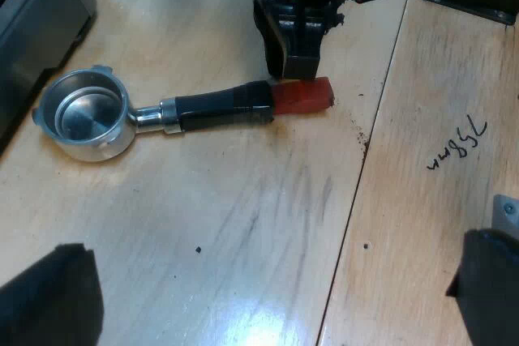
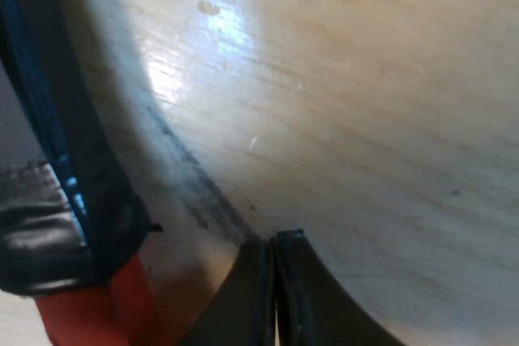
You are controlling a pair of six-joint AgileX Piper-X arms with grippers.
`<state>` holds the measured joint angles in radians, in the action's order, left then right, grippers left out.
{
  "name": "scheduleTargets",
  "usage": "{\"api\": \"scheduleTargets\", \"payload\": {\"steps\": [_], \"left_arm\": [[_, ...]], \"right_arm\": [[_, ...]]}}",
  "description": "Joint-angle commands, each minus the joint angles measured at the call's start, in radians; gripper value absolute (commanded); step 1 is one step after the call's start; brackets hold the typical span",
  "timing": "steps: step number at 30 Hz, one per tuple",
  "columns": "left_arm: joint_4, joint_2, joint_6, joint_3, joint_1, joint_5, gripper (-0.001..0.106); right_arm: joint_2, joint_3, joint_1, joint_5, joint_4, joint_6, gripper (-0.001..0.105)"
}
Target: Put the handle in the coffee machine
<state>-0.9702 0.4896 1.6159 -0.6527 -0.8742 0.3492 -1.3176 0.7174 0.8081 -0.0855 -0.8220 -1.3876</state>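
Wooden table (image 1: 243,224) open around metal holder (image 1: 89,115), right gripper (image 1: 296,62) jaws together beside red end (image 1: 304,95), left gripper (image 1: 268,293) jaws apart

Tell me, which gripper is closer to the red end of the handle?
Right. The right gripper sits at the red end of the portafilter handle, fingers shut beside it. The left gripper hangs open above the wooden table, well off the handle.
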Motion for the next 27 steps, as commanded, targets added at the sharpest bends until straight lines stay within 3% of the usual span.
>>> {"api": "scheduleTargets", "payload": {"steps": [1,14,27], "left_arm": [[0.003,0.000,-0.005,-0.008,-0.006,0.005,0.089],[0.003,0.000,-0.005,-0.008,-0.006,0.005,0.089],[0.003,0.000,-0.005,-0.008,-0.006,0.005,0.089]], "right_arm": [[-0.001,-0.005,0.001,-0.005,-0.006,-0.007,0.000],[-0.001,-0.037,0.001,-0.041,0.023,0.032,0.000],[-0.001,-0.037,0.105,-0.007,0.092,0.136,0.000]]}}
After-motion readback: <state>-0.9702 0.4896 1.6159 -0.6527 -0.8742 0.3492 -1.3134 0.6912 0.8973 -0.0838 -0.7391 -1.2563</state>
